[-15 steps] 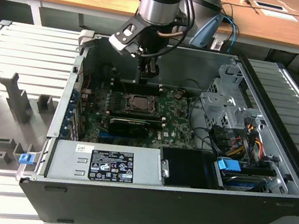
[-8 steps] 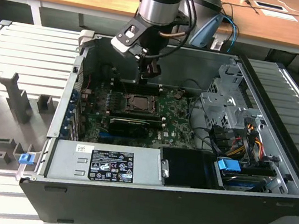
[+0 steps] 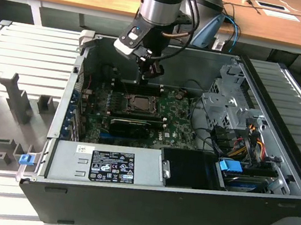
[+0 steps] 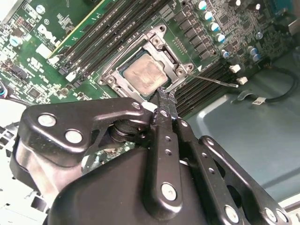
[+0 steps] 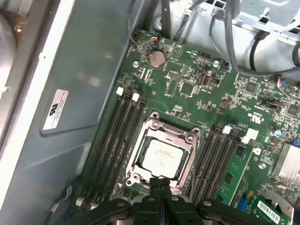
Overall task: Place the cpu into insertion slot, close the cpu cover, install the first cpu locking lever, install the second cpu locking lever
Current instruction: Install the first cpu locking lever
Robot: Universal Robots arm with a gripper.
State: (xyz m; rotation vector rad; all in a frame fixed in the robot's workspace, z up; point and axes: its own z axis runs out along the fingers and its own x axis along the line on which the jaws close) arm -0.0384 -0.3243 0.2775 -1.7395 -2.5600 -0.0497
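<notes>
The cpu [image 5: 161, 157] lies flat in the insertion slot [image 5: 140, 161] on the green board, its dull metal face up. The cpu cover [image 5: 168, 129] lies flat over it, framing the chip through its square cut-out. In the second wrist view the cpu [image 4: 143, 75] shows the same way, and a thin locking lever [image 4: 215, 79] sticks out sideways from the slot's corner. My gripper [image 5: 160, 182] is shut with nothing between its fingers. Its tips [image 4: 164, 96] hang just over the slot's rim. In the exterior view my gripper [image 3: 152, 72] hovers above the insertion slot [image 3: 138, 104].
Black memory slots [image 5: 117, 136] run along both sides of the socket. A long black expansion card [image 3: 131, 125] lies in front of it, then the power supply [image 3: 103, 165]. A metal drive cage [image 3: 226, 101] with cables stands at the exterior view's right. Case walls [image 5: 79, 84] enclose the board.
</notes>
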